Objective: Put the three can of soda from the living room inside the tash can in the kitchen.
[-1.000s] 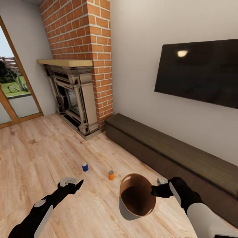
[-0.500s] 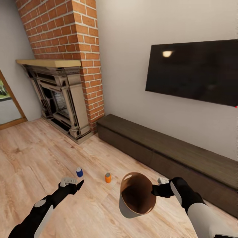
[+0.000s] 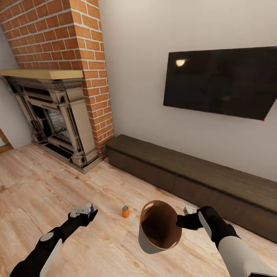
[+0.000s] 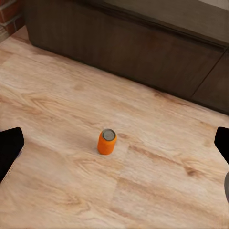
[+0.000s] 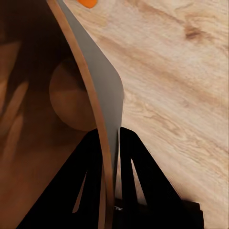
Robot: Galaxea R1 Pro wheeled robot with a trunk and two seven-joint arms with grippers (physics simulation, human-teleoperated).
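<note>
You gripped the trash can rim with the right gripper; your spread left gripper hid the blue can, orange can at lower center.

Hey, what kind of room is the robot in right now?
Most likely a living room: a red-brick fireplace stands in the corner, a large dark TV hangs on the wall, and a long dark low cabinet runs beneath it on a wood floor.

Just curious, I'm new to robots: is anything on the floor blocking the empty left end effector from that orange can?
Nothing visible does. The left end effector is open, and bare wood floor lies between it and the upright orange can.
</note>
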